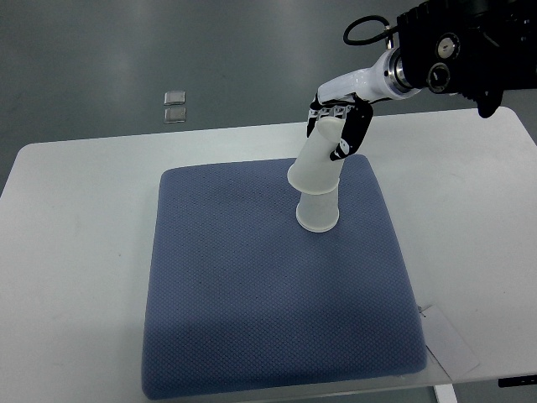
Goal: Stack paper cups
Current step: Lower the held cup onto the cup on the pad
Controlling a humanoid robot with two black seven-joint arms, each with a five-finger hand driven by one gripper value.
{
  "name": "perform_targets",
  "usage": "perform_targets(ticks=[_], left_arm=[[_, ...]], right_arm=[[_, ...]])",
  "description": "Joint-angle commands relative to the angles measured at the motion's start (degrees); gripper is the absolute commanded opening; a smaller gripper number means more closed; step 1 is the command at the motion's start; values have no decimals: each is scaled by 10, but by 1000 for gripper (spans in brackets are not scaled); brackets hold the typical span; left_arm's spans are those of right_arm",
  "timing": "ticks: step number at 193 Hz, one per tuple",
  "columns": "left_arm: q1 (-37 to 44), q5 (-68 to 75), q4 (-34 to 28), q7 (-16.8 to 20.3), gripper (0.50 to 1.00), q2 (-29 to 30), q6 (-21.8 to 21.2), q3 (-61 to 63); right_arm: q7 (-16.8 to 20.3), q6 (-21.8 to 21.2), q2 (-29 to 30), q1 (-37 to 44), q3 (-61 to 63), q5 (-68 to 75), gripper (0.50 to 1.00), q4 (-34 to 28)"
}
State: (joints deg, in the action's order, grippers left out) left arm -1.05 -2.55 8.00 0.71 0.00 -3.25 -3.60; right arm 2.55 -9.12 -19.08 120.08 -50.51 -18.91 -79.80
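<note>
My right hand (337, 130) comes in from the upper right and is shut on a white paper cup (321, 159), held mouth down and tilted. That cup sits over a second white cup (317, 211), which stands upside down on the blue mat (252, 285). The upper cup covers the top of the lower one, so only the lower cup's wide rim part shows. The left arm does not appear.
The blue mat lies on a white table (75, 252). Two small clear squares (174, 105) lie on the grey floor beyond the table's far edge. A white card (449, 340) pokes out under the mat's near right corner.
</note>
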Motion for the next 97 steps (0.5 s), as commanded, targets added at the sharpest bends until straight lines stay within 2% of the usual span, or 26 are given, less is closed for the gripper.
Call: perform_targets(ticks=[1,97], left_arm=[[0,0,0,0,1000,0,0,0],[0,0,0,0,1000,0,0,0]], right_arm=[[0,1,2,-2,0,-1,746,0],[0,17,8,-12,0,-2,750,7]])
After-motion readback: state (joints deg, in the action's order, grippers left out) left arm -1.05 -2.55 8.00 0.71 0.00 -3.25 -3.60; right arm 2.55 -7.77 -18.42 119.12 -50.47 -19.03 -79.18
